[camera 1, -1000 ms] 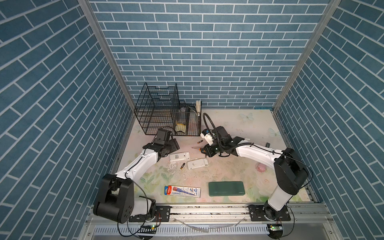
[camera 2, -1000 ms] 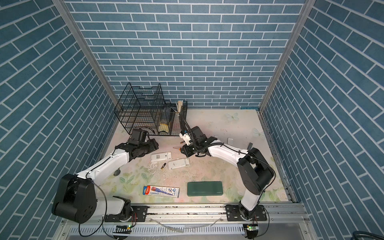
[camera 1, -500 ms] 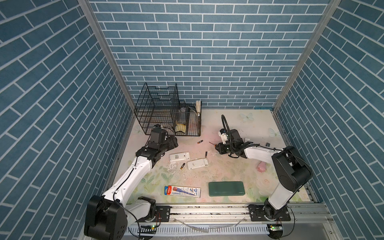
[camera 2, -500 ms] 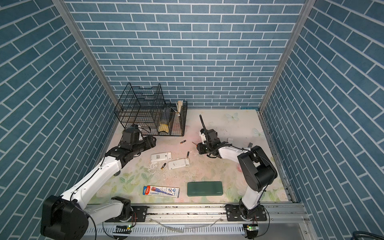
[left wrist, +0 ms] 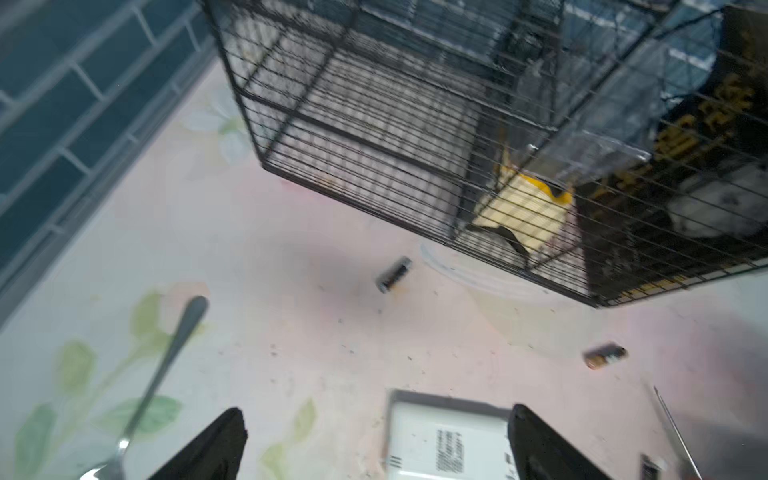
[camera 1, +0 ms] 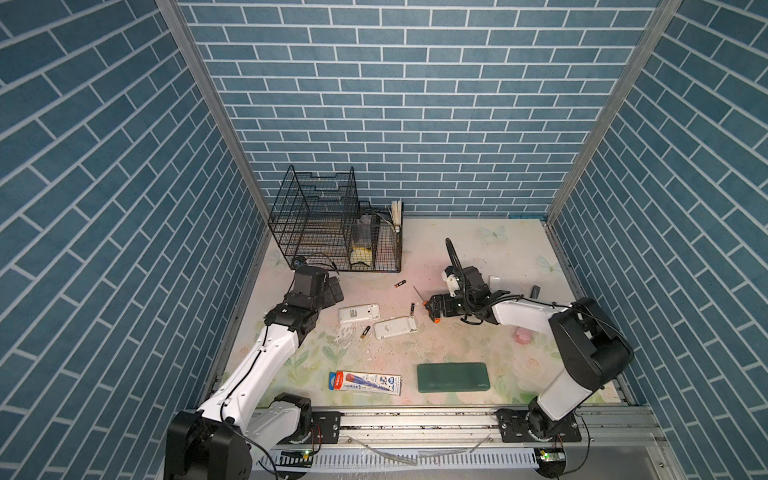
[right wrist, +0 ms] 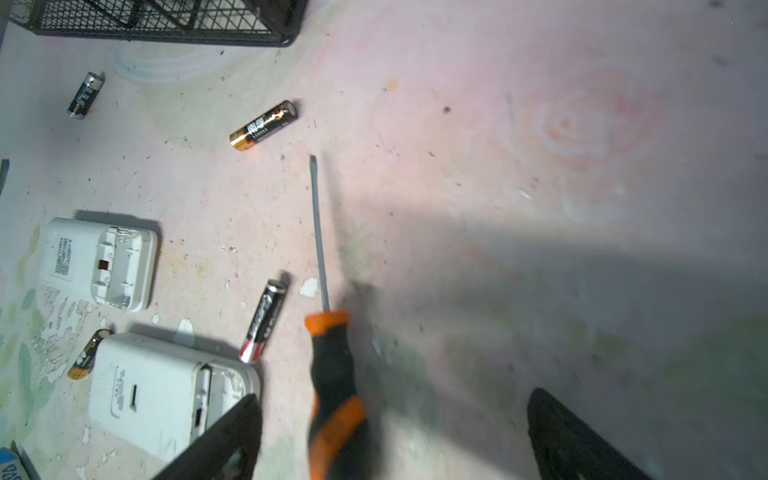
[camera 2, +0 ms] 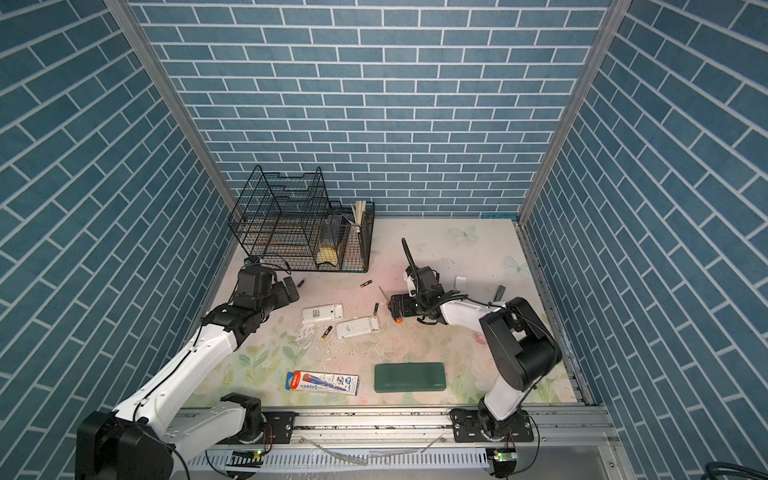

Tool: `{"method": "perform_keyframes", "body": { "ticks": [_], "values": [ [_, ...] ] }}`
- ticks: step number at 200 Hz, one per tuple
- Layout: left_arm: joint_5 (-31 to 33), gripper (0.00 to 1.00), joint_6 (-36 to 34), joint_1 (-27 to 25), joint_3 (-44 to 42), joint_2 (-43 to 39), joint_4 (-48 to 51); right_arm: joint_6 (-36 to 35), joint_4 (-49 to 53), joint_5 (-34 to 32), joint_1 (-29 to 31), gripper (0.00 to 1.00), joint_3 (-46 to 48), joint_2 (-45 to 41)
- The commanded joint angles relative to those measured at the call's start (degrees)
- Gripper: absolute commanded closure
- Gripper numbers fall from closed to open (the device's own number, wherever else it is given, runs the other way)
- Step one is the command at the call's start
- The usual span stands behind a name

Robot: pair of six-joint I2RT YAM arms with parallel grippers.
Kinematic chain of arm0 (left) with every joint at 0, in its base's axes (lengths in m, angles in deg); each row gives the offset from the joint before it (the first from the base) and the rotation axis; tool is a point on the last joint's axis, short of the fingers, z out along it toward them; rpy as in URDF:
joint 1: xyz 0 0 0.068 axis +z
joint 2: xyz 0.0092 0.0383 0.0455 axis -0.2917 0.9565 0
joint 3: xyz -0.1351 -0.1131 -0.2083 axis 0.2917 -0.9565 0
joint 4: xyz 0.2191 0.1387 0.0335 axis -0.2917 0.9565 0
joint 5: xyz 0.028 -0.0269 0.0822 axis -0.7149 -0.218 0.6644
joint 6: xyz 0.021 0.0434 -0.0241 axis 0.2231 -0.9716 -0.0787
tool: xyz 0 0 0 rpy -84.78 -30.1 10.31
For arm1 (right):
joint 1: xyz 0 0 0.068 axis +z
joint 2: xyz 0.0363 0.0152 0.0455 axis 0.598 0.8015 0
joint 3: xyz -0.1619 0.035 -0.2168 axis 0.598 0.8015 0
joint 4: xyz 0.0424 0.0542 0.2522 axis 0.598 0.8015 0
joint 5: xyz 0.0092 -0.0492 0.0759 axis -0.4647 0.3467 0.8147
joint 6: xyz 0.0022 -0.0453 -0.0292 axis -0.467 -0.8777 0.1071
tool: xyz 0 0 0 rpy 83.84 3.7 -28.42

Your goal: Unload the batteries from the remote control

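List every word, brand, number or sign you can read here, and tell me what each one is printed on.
Nothing here reads clearly enough to quote.
battery: white and gold print on the black wrap, too blurred.
remote: grey label print on the back, too small.
printed box: lettering too small.
black packet: large gold characters, blurred.
green case: small pale mark near one corner, unreadable.

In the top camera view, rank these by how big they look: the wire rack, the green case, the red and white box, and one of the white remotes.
As seen in a top view, largest first:
1. wire rack
2. green case
3. red and white box, about as long as the case but clearly narrower
4. white remote

The rack stands farthest back and still looks largest.
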Motion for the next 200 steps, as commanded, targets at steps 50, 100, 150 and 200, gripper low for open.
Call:
{"method": "perform_keyframes", "body": {
  "ticks": [50,100,150,200],
  "values": [
    [9.19,0.0,-21.69,5.13,-15.64,5.59,-35.72,-9.81,5.54,-32.11,-12.42,0.01,5.91,-28.43],
    [0.79,0.0,-27.06,8.1,-13.64,19.87,-49.25,-21.14,-12.05,-36.31,-22.21,0.01,17.14,-29.22],
    [-6.03,0.0,-29.87,9.6,-22.5,27.97,-75.15,-22.18,-39.31,-22.37,-30.49,0.01,24.1,-13.9],
    [-2.9,0.0,-28.31,10.08,-20.25,27.86,-70.84,-19.82,-53.62,-13.63,-36.44,0.01,24.57,-1.85]
  ]
}}
